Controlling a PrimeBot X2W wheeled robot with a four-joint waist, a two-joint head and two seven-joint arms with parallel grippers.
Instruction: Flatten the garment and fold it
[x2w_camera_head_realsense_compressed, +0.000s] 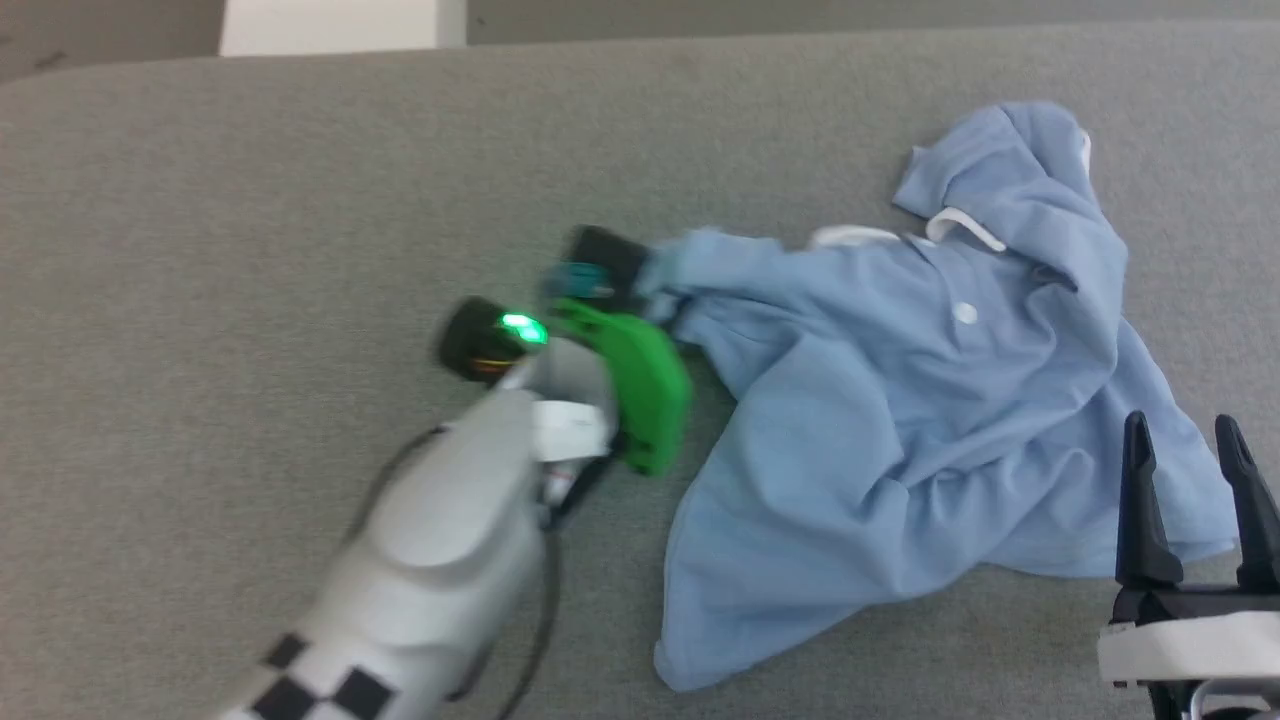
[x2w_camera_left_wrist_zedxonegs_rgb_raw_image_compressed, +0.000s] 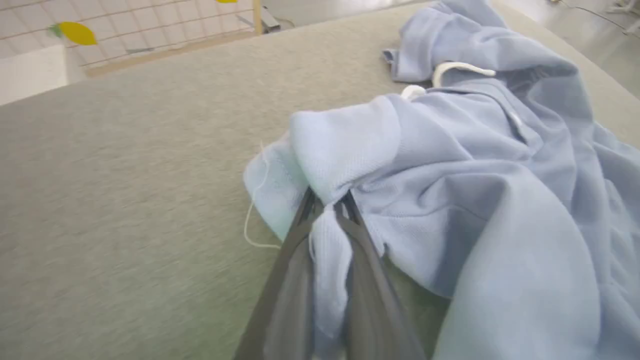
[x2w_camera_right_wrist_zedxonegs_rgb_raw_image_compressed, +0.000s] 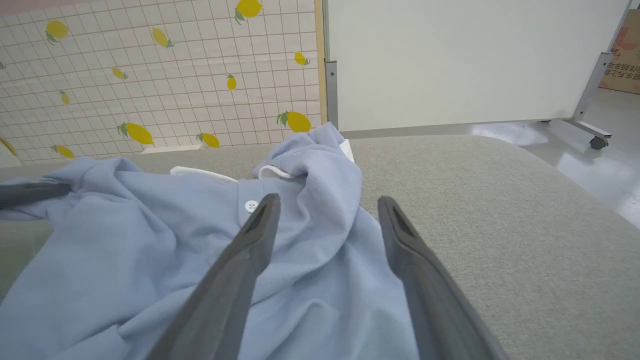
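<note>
The garment (x2w_camera_head_realsense_compressed: 900, 410), a light blue polo shirt with a white collar and a white button, lies crumpled on the right half of the grey table (x2w_camera_head_realsense_compressed: 250, 200). My left gripper (x2w_camera_head_realsense_compressed: 640, 285) is at its left end, shut on a sleeve; in the left wrist view the two fingers (x2w_camera_left_wrist_zedxonegs_rgb_raw_image_compressed: 300, 235) pinch a fold of the garment (x2w_camera_left_wrist_zedxonegs_rgb_raw_image_compressed: 475, 200). My right gripper (x2w_camera_head_realsense_compressed: 1190, 430) stands open at the lower right over the garment's right edge. In the right wrist view its fingers (x2w_camera_right_wrist_zedxonegs_rgb_raw_image_compressed: 250, 250) are spread above the garment (x2w_camera_right_wrist_zedxonegs_rgb_raw_image_compressed: 125, 250).
The grey padded table reaches the picture's edges, with bare cloth on its left half. Beyond its far edge stand a tiled wall with lemon prints (x2w_camera_right_wrist_zedxonegs_rgb_raw_image_compressed: 150, 65) and a white panel on wheels (x2w_camera_right_wrist_zedxonegs_rgb_raw_image_compressed: 450, 55). A loose white thread (x2w_camera_left_wrist_zedxonegs_rgb_raw_image_compressed: 250, 225) hangs from the sleeve.
</note>
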